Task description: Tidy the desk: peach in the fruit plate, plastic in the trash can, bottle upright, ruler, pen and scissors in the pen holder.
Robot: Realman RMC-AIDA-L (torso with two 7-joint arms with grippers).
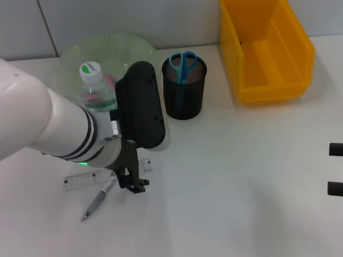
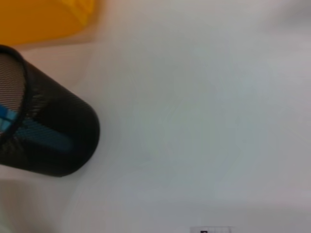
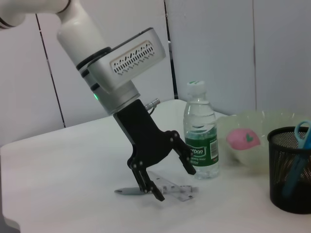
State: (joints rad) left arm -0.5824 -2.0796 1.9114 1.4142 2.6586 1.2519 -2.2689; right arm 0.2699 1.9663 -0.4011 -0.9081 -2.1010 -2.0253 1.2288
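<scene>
The counter (image 1: 241,176) is a smooth, matte white surface. On it stands a black wire-mesh pen holder (image 1: 184,88), round and open-topped, with blue-handled scissors (image 1: 183,64) standing in it, handles up. Just beside it, on the robot's left, sits a translucent pale-green fruit plate (image 1: 110,48), a shallow bowl with a pink peach (image 3: 241,139) lying inside. A clear plastic bottle (image 3: 200,131) stands upright just in front of the plate, with a green-and-white cap and a green label. A bright yellow plastic trash can (image 1: 265,51), a rectangular open bin, stands at the far right near the wall, close beside the pen holder. The transparent flat ruler (image 1: 80,182) and a slim grey pen (image 1: 96,202) lie near the front on the left, the pen crossing the ruler's edge at an angle. The left arm reaches in from the left, its white forearm ending in a black wrist housing, and slants steeply downward; the left gripper (image 3: 172,179) hangs directly over the ruler and pen, its black fingers (image 3: 156,191) spread apart with the tips at or just above the ruler, clamped on nothing. The right gripper (image 1: 335,168) shows only as two dark fingertips at the right edge, set apart, well clear of everything. Between the pen holder and the right edge the counter lies broad and bare.
</scene>
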